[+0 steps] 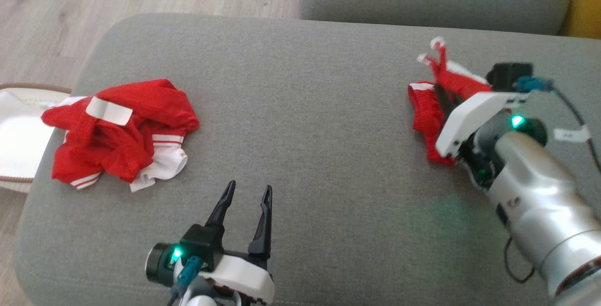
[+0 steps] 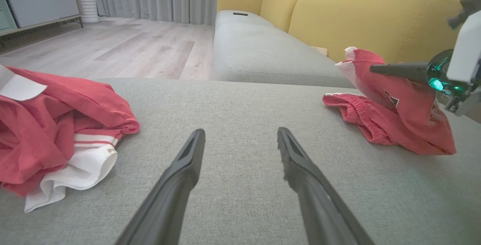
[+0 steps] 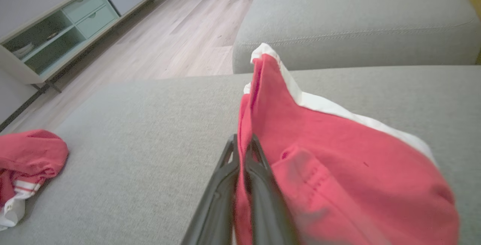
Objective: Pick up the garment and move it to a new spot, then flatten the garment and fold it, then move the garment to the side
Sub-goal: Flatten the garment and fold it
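Two red-and-white garments lie well apart on the grey sofa seat (image 1: pixel 300 85), with two pincers over it. The right pincer (image 3: pixel 244 139) is clamped tight on a fold of the red garment (image 1: pixel 428 113) at 2 o'clock, holding part of it raised while the rest touches the seat, close to the far edge. The left pincer (image 1: pixel 249 192) hovers at 6 o'clock, spread wide and holding nothing. The other garment (image 1: pixel 117 141) is heaped at 9 o'clock, reaching the left edge beside a white basket (image 1: pixel 16 132), and a broad stretch of bare seat lies between the two garments.
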`<state>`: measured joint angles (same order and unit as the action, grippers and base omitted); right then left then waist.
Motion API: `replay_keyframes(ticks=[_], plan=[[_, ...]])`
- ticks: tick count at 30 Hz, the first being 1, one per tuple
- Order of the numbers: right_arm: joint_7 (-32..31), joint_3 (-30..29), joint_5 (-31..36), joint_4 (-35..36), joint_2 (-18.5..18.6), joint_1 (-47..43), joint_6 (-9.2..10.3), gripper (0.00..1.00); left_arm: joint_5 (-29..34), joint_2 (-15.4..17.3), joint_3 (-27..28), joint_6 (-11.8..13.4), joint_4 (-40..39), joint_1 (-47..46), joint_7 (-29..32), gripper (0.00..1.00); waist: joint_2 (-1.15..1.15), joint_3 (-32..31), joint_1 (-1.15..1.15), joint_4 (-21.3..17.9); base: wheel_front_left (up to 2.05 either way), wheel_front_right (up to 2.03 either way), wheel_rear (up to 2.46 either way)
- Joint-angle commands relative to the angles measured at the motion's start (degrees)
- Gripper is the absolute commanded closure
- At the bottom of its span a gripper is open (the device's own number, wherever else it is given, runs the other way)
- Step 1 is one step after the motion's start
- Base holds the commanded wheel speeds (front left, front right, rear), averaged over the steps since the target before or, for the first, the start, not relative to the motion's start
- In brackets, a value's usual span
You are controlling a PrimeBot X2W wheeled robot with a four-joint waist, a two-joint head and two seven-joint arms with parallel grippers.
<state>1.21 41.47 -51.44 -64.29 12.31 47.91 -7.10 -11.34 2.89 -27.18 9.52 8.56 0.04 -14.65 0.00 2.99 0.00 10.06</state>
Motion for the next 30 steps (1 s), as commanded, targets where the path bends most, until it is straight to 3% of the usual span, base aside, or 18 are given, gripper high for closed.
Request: replay_keyframes(ticks=[1, 2, 9, 16, 22, 23, 24, 25, 30], plan=[[0.11, 0.77, -0.34, 1.41, -1.15, 0.20, -0.39, 0.14, -0.22, -0.02, 1.29, -0.07, -1.62, -1.02, -0.35, 0.00, 0.00, 0.00, 0.00, 0.18, 0.00, 0.00, 0.00], [0.30, 0.77, -0.54, 1.69, -1.38, -0.08, -0.39, 0.00, -0.28, -0.02, 1.25, -0.02, -1.56, -1.04, -0.35, 0.00, 0.00, -0.05, 0.00, 0.26, 0.00, 0.00, 0.00], [3.65, 1.09, -1.76, 7.85, 0.54, -2.61, -0.39, 0.00, -0.48, -0.02, 1.67, 0.56, -1.97, -0.74, -0.35, 0.00, 0.00, -0.25, 0.00, -0.43, 0.00, 0.00, 0.00], [11.51, -1.07, -2.30, 17.86, 8.37, -10.65, -0.39, 0.00, -0.20, -0.02, 4.33, 1.42, -3.37, 1.34, -0.35, 0.00, 0.00, -0.87, 0.00, -4.11, 0.00, 0.00, 0.00], [11.46, -4.04, -4.40, 19.73, 10.84, -16.73, -0.39, 0.00, 0.65, -0.02, 6.34, 0.85, -3.64, 2.85, -0.35, 0.00, 0.00, -1.06, 0.00, -6.27, 0.00, 0.00, 0.00], [10.76, -4.01, -4.74, 20.08, 11.00, -17.13, -0.39, 0.14, 0.73, -0.02, 6.36, 0.73, -3.68, 2.83, -0.35, 0.00, 0.00, -0.98, 0.00, -6.30, 0.00, 0.00, 0.00], [9.79, -3.90, -5.38, 20.72, 11.01, -17.33, -0.39, 0.71, 0.79, -0.02, 6.30, 0.62, -3.73, 2.74, -0.35, 0.00, 0.00, -0.81, 0.00, -6.27, 0.00, 0.00, 0.00], [8.47, -3.97, -6.56, 21.38, 10.92, -17.39, -0.39, 1.00, 0.82, -0.02, 6.16, 0.52, -3.77, 2.55, -0.35, 0.00, 0.00, -0.57, 0.00, -6.11, 0.00, 0.00, 0.00], [-1.80, -3.48, -13.22, 23.34, 12.36, -13.90, -0.39, 1.00, 0.69, -0.02, 4.09, -0.03, -3.81, 0.23, -0.35, 0.00, 0.00, 1.75, 0.00, -3.31, 0.00, 0.00, 0.00]])
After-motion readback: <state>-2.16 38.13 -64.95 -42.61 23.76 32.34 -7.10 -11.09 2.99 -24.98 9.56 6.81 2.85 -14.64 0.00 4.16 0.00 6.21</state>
